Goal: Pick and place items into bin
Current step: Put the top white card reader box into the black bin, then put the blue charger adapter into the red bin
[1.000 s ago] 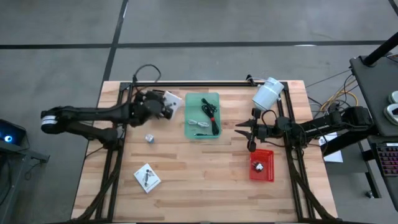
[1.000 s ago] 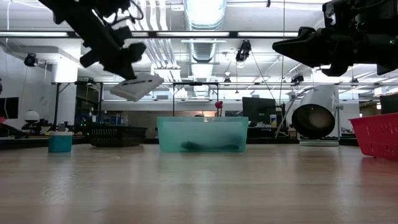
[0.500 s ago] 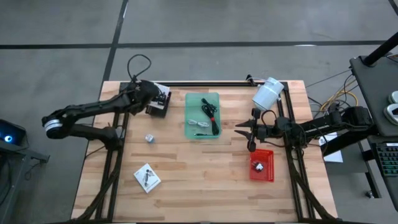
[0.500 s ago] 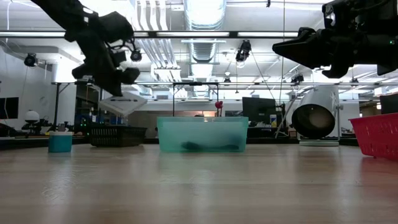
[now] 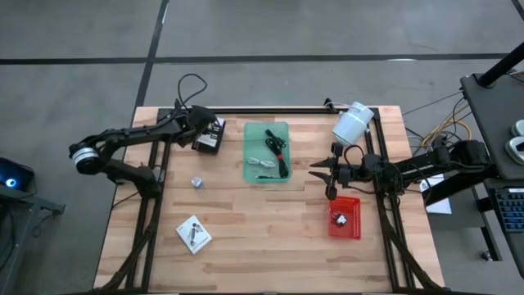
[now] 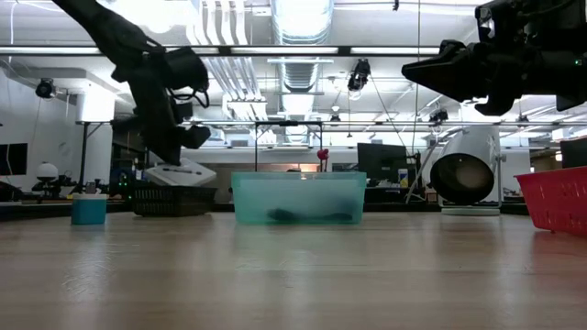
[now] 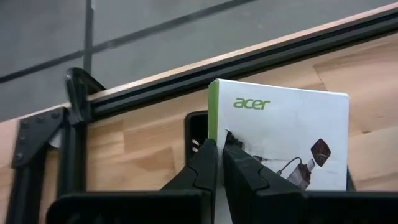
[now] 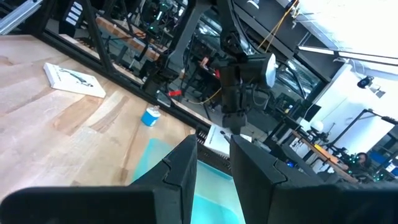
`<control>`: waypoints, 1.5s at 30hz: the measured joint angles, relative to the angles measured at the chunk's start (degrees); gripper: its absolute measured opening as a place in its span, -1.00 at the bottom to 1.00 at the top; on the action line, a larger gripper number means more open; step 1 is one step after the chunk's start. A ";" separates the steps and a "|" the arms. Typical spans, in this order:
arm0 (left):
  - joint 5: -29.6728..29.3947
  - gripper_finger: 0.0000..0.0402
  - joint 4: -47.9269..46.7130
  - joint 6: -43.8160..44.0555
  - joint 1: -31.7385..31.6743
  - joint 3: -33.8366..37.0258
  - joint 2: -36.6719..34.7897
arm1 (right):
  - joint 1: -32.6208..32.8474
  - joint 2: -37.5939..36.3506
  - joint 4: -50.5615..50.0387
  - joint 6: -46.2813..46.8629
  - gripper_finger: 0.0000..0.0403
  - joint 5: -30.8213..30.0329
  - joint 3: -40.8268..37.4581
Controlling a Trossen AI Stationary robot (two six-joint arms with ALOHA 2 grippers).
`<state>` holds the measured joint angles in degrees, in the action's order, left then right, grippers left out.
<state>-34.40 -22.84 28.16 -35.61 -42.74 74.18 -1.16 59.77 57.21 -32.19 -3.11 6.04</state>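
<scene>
Pinches the white packet [image 7: 286, 137] by one edge with the left gripper [image 7: 219, 146], fingers pressed together on the card; holds it low over the black basket [image 6: 197, 198] at the back left of the surface [image 5: 270, 238], just beside the green bin [image 5: 267, 124]; cannot tell whether the packet touches the basket's rim.

Looks light and stiff, a thin printed card box; probably smooth enough to slide in a weak pinch, and likely to dent at a corner if squeezed hard; seems best taken as here, across the thin edge near its middle, so that it does not swing.

Rides close to flat in the low view, slightly tilted, printed face up; shows no real long axis, being near square; keeps the gripped edge toward the arm and points the far edge at the green bin, with the green stripe along one side.

Leaves a second packet [image 5: 194, 234] flat on the near left of the surface and a small cube [image 5: 196, 182] between it and the basket; shows cables [image 5: 278, 152] already in the green bin.

Parks the right gripper [image 5: 326, 176], fingers apart and empty, between the green bin and a red basket [image 5: 334, 229], near the white cylinder [image 5: 352, 124].
</scene>
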 joint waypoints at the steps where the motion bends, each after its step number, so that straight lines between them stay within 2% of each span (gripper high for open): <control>1: 0.98 -0.99 0.12 0.00 -0.24 -0.02 0.18 | 0.00 0.00 0.00 -0.26 -0.58 0.00 0.00; 5: 3.65 -0.99 -0.16 -0.03 -1.17 0.17 0.95 | -0.01 0.00 0.00 -1.19 -0.58 -0.02 0.00; 9: 3.87 -0.96 -0.62 -0.50 -1.34 0.24 1.54 | -0.01 0.01 0.00 -1.23 -0.58 -0.02 0.00; 23: 5.06 -0.38 -0.54 -4.21 -1.52 -0.10 0.93 | -0.01 0.02 0.02 -1.28 -0.58 -0.02 0.00; 26: 10.52 -0.34 -0.39 -4.77 -1.42 -0.87 0.41 | -0.01 0.02 0.00 -1.29 -0.58 -0.02 0.00; 35: 37.45 -0.33 -0.48 -1.85 1.47 -3.60 -2.20 | -0.01 0.02 0.04 -2.47 -0.58 -0.02 0.00; 39: 41.60 -0.33 -0.61 -0.81 6.45 -4.24 -2.97 | -0.01 0.02 0.04 -2.48 -0.58 -0.02 0.00; 45: 41.78 -0.33 -3.02 8.72 14.11 -4.06 -4.74 | -0.01 0.02 0.02 -2.46 -0.58 -0.02 0.00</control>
<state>7.39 -25.86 36.89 -21.49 -46.81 69.44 -1.17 59.79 57.23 -34.65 -3.14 6.04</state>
